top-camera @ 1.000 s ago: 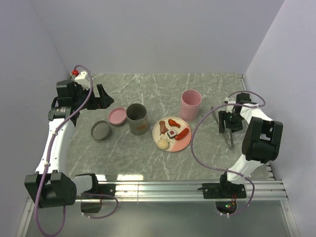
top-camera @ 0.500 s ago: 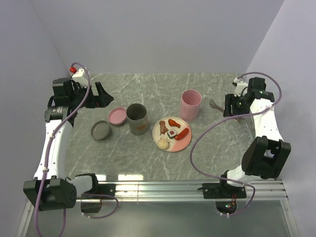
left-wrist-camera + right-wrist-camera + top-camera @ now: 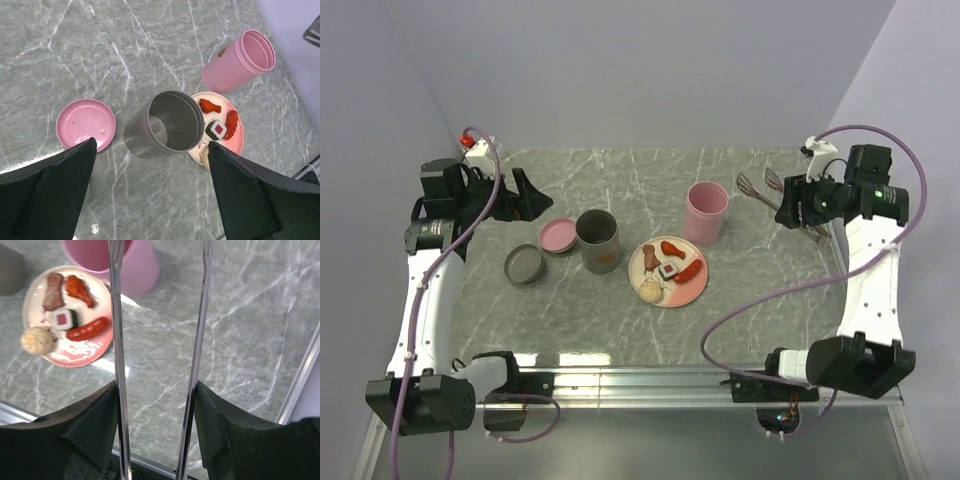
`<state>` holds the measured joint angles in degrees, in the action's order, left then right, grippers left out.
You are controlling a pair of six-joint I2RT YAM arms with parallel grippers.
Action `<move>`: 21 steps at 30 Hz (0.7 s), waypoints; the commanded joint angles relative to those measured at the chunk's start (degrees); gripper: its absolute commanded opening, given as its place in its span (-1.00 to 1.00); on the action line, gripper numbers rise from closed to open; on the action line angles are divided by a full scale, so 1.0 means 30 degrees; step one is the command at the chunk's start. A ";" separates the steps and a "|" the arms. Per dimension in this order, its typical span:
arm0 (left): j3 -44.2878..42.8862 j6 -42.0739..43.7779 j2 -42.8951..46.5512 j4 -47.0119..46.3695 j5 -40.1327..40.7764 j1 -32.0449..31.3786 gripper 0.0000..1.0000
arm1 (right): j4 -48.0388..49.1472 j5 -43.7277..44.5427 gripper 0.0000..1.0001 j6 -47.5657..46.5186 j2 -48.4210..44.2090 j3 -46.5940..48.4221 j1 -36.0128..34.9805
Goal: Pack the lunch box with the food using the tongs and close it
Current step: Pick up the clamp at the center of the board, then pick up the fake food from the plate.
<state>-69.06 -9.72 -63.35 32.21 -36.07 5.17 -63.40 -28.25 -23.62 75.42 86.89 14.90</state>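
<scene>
My right gripper (image 3: 798, 205) (image 3: 156, 425) is part open around the tongs (image 3: 761, 186), held in the air at the back right. Its two silver arms (image 3: 116, 340) press against my fingers and point toward the pink container (image 3: 706, 211) (image 3: 137, 265). The food (image 3: 667, 268) lies on a pink-and-cream plate (image 3: 692, 295): a bun (image 3: 36, 340), a red sausage (image 3: 89, 329), a dark square with red centre (image 3: 64, 319) (image 3: 217, 129) and a brown piece (image 3: 52, 290). The lunch box's grey container (image 3: 598, 240) (image 3: 162, 125) stands open left of the plate. My left gripper (image 3: 525, 195) (image 3: 152, 195) hangs open above it, holding nothing.
A pink lid (image 3: 558, 236) (image 3: 85, 122) and a grey lid (image 3: 524, 265) lie left of the grey container. A metal rail (image 3: 700, 378) runs along the table's near edge, another along the right edge (image 3: 300, 380). Walls enclose the back and sides.
My right arm has lifted the tongs off the table at the right and swung them up and back, tips now toward the pink container. The left arm has barely moved.
</scene>
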 commanded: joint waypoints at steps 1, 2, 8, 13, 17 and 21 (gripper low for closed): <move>-0.1179 0.0338 0.0434 0.0133 -0.0135 0.0005 0.99 | -0.1133 -0.1856 0.28 -0.0624 -0.1667 0.1269 0.0074; -0.1238 0.0367 0.0434 0.0134 -0.0104 0.0034 0.99 | -0.1221 -0.2211 0.28 -0.0740 -0.1933 0.1560 0.0045; -0.1795 0.0572 0.0405 0.0630 -0.0337 0.0005 0.99 | -0.2978 -0.4702 0.27 -0.2205 -0.2785 0.2064 -0.1153; -0.2088 0.0807 0.0521 0.1275 -0.0105 0.0005 0.99 | -0.2511 -0.4147 0.25 -0.2614 -0.4188 0.0131 -0.3906; -0.2527 0.1333 0.0580 0.1949 0.0246 0.0005 0.99 | -0.2629 -0.4792 0.25 -0.3056 -0.4543 -0.0866 -0.5486; -0.2762 0.1539 0.0434 0.2360 0.0424 0.0005 0.99 | -0.1956 -0.4413 0.25 -0.2822 -0.4632 -0.2067 -0.7423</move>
<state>-74.61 -6.70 -63.13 38.13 -35.46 5.17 -71.09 -40.60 -31.48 62.46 82.59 -4.27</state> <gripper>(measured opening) 0.995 0.630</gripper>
